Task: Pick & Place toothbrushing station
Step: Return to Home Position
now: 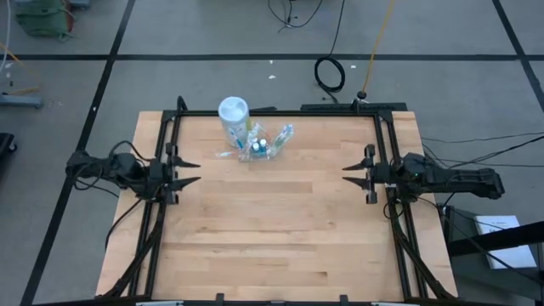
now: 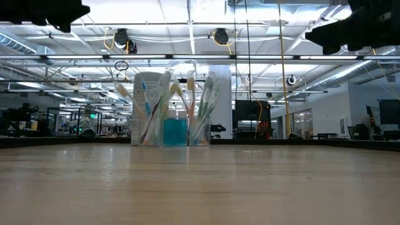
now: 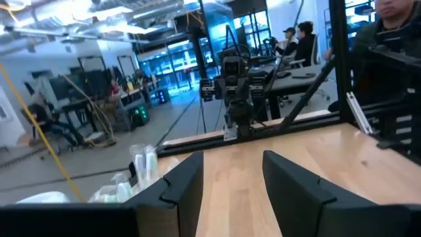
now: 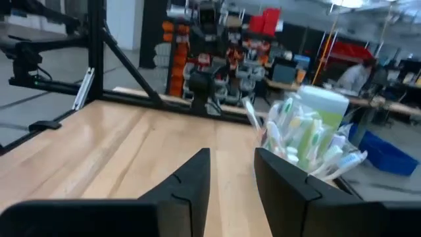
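We find the clear holder (image 1: 260, 146) standing toward twelve o'clock on the worktop (image 1: 272, 238). The toothbrushes (image 2: 205, 94) are upright and fanned inside it, and a white tub (image 1: 233, 113) stands just beside it at eleven o'clock. Our left claw (image 1: 197, 172) sits at the nine o'clock edge, released and empty. The right claw (image 1: 346, 174) mirrors it at three o'clock, partly shut but empty. The holder lies at two o'clock from the left claw, which we judge the nearer. Nothing seems left to fetch.
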`<state>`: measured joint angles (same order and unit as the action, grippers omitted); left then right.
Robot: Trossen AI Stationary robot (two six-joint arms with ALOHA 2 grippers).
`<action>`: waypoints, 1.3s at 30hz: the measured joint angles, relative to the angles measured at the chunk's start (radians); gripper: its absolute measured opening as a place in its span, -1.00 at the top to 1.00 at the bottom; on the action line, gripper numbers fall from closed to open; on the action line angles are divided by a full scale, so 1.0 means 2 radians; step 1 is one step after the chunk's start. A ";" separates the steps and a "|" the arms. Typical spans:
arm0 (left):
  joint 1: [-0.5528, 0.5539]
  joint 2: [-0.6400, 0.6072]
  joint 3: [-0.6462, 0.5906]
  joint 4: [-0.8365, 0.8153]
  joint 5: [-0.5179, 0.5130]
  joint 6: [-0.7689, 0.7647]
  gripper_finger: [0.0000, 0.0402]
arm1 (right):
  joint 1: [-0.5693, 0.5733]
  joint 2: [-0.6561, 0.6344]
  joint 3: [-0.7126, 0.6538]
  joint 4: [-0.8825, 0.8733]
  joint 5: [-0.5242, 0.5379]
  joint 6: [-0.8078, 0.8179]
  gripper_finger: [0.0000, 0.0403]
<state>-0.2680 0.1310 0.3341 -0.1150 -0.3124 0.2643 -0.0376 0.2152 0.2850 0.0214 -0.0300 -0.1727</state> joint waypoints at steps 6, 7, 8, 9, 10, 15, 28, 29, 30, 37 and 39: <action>0.000 -0.054 -0.061 0.014 -0.004 0.003 0.20 | 0.000 -0.074 -0.039 -0.014 -0.001 0.000 0.46; 0.000 -0.061 -0.072 0.025 -0.003 0.008 0.20 | 0.000 -0.086 -0.042 -0.024 -0.001 0.001 0.46; 0.000 -0.064 -0.082 0.036 -0.003 0.012 0.20 | 0.000 -0.098 -0.044 -0.037 -0.001 0.002 0.46; 0.001 -0.063 -0.089 0.045 -0.004 0.016 0.20 | 0.000 -0.107 -0.045 -0.050 -0.001 0.005 0.46; 0.003 -0.063 -0.096 0.049 -0.006 0.016 0.20 | 0.000 -0.107 -0.045 -0.058 -0.001 0.008 0.46; 0.014 -0.063 -0.132 0.089 -0.001 0.003 0.20 | 0.000 -0.106 -0.045 -0.053 -0.020 -0.007 0.46; 0.023 -0.057 -0.160 0.115 -0.001 -0.044 0.20 | 0.000 -0.105 -0.133 0.058 -0.039 0.023 0.46; 0.023 -0.055 -0.160 0.105 -0.001 -0.051 0.20 | 0.000 -0.103 -0.133 0.044 -0.038 0.022 0.46; 0.023 -0.053 -0.160 0.097 -0.001 -0.058 0.20 | 0.000 -0.102 -0.133 0.046 -0.038 0.022 0.46; 0.023 -0.052 -0.160 0.094 -0.001 -0.083 0.20 | 0.000 -0.103 -0.134 0.047 -0.037 0.055 0.46; 0.023 -0.052 -0.160 0.094 -0.001 -0.080 0.20 | 0.000 -0.103 -0.134 0.047 -0.037 0.054 0.46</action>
<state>-0.2211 0.0261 0.0147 0.0723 -0.3152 0.1043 -0.0376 0.0090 0.0174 0.1160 -0.1047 -0.0644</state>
